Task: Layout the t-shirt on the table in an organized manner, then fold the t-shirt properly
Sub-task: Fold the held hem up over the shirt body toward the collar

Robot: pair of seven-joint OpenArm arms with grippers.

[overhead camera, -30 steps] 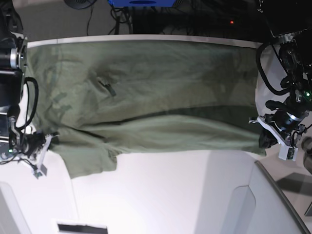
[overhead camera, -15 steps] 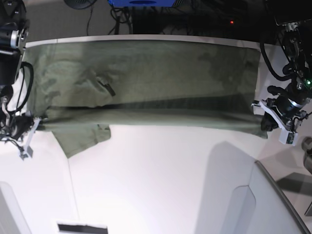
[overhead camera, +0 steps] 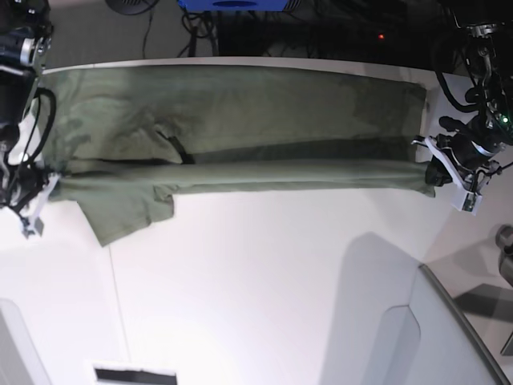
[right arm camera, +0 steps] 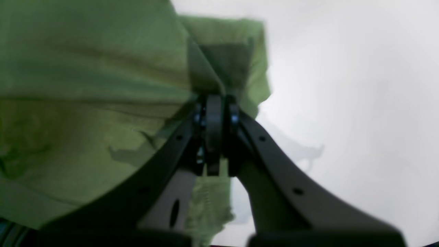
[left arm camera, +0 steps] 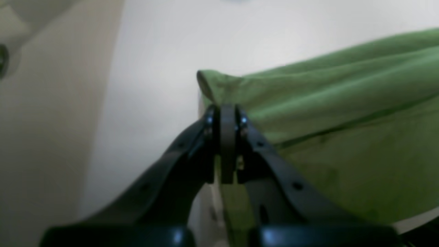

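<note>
Left gripper [left arm camera: 226, 118]: closed tight on a corner of the t-shirt [overhead camera: 240, 120]; in the left wrist view the green cloth is pinched between the two black fingers. In the base view this gripper [overhead camera: 442, 172] is at the right end of the shirt.
Right gripper [right arm camera: 214, 106]: also closed on the cloth, with a small bunch of fabric standing above the fingertips. In the base view it [overhead camera: 36, 196] is at the left end of the shirt.
Cloth between the grippers: the near edge of the shirt is held as one long straight band from left to right, lifted and lying over the part of the shirt behind it.
T-shirt: it is on the far half of the table [overhead camera: 264, 289], spread wide along the far edge. One sleeve hangs out toward the near side at the left.
Done, as I judge: the shirt is laid out rather flat, and a first lengthwise fold looks to be in progress.
Left to do: put the held edge down evenly, tuck in the sleeve, release, and then make the remaining folds.
Risk: the band may wrinkle if one side goes down first.
</note>
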